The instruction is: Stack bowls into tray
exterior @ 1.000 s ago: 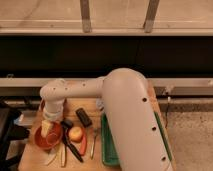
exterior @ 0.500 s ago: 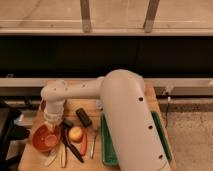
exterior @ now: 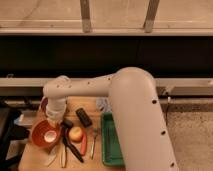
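The orange-red bowl (exterior: 40, 135) sits at the front left of the wooden table, with a small white cup (exterior: 50, 135) inside it. My gripper (exterior: 54, 123) hangs from the white wrist right over the bowl's far right rim. The dark red bowl (exterior: 44, 104) is mostly hidden behind the wrist; only its left edge shows at the table's back left. The green tray (exterior: 111, 142) lies at the right of the table, and my big white arm covers its right side.
A black block (exterior: 83, 117) lies mid-table. A yellow-orange fruit (exterior: 76, 133), a red utensil (exterior: 84, 144), a black-handled tool (exterior: 70, 142) and a fork (exterior: 94, 142) lie between the bowl and the tray. The table's left edge runs just left of the bowl.
The wrist and gripper have shifted slightly over the orange-red bowl. The bowl and the other things stay about where they were.
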`<action>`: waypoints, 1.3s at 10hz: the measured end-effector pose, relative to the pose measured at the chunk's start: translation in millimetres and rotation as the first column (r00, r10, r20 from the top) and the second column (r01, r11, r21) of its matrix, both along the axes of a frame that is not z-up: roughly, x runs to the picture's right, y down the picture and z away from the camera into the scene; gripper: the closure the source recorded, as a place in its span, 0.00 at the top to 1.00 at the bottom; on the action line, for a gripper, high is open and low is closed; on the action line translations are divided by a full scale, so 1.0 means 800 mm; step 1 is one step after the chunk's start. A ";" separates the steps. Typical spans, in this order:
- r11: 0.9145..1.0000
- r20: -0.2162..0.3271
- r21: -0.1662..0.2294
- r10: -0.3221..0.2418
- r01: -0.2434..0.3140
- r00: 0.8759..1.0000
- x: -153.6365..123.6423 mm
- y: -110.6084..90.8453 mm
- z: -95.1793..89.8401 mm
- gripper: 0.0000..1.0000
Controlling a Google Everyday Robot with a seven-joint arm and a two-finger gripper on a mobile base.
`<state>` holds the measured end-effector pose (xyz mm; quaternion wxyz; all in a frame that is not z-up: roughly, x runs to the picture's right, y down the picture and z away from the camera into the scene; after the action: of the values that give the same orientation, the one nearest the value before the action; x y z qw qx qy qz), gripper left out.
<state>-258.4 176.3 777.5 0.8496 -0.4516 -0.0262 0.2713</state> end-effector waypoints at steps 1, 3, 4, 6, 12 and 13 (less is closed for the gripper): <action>1.000 -0.013 0.027 0.009 -0.009 1.000 0.014 -0.019 -0.008 0.00; 0.997 -0.054 0.081 0.021 -0.017 0.998 0.043 -0.060 -0.009 0.00; 0.995 -0.066 0.101 0.032 -0.025 0.997 0.057 -0.080 -0.004 0.00; 0.989 -0.067 0.134 0.067 -0.057 0.996 0.079 -0.124 0.014 0.00; 0.979 0.026 0.168 0.112 -0.114 0.993 0.034 -0.214 0.059 0.00; 0.979 0.044 0.166 0.115 -0.120 0.992 0.022 -0.226 0.071 0.00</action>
<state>-240.7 -4.8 834.3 0.8666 -0.3806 -0.0903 0.3100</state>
